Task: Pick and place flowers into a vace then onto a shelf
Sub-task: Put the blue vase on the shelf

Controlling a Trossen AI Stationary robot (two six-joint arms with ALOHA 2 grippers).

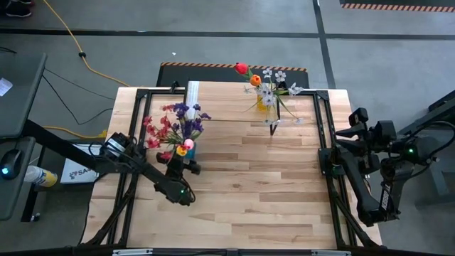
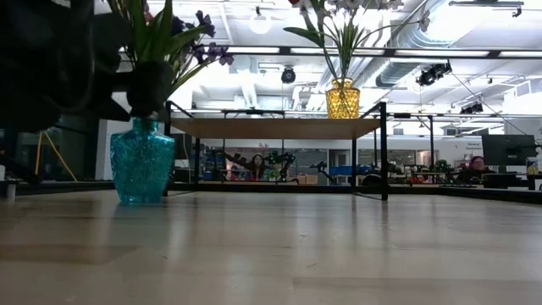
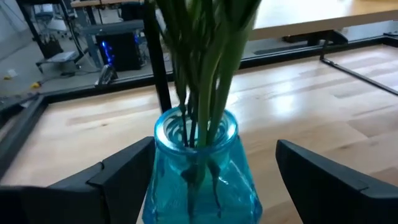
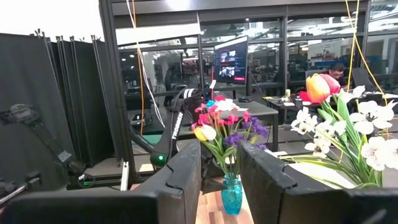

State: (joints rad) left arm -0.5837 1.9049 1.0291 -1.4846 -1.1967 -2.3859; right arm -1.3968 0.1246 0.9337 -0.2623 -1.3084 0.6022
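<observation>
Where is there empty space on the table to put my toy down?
The wide bare wood between the blue vase and the right arm is free, and so is the table's near edge. It is crowded by the blue vase, where the left tool straddles it, and around the shelf with the yellow vase.

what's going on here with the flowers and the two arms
The left gripper is open around the teal glass vase on the table, its fingers either side of the vase but not clamped on it. The vase holds a bunch of purple, red and pink flowers. A yellow vase with white, red and orange flowers already stands on the shelf. The right gripper waits at the table's right edge, holding nothing.
</observation>
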